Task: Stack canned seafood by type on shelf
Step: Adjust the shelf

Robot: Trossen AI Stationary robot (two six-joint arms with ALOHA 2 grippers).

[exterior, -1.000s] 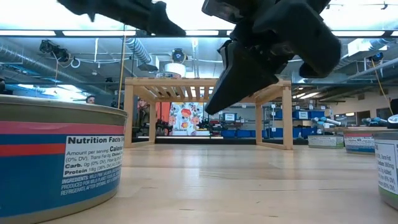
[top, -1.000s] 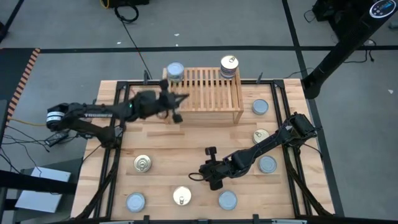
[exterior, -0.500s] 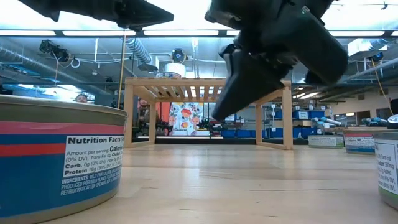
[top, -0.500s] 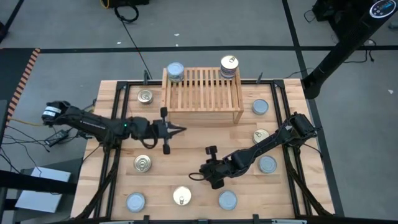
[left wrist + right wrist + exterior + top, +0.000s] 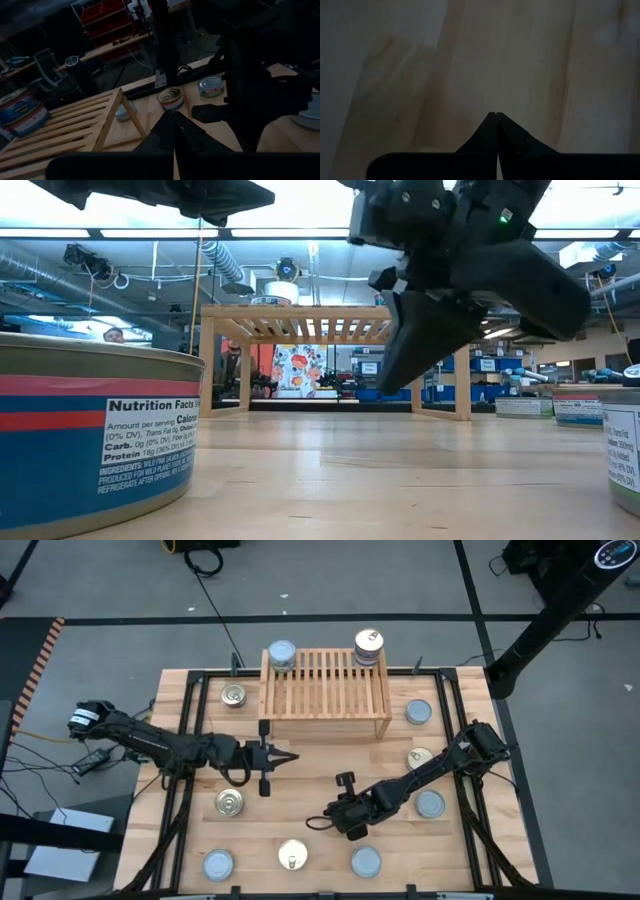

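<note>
High view: eight loose tins (image 5: 230, 803), two stacks on shelf (image 5: 325, 690), both pincers (image 5: 290, 757) together, empty.

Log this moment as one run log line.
left claw: shut, empty | right claw: shut, empty | shelf: two tin stacks

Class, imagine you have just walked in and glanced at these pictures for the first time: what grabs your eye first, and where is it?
The light wooden shelf at the table's far edge stands out, with a tin stack on its left corner and another stack on its right. In front of it, two dark arms meet mid-table: the left pincer and the right pincer, both shut and empty. Loose tins ring the table's edges.
</note>
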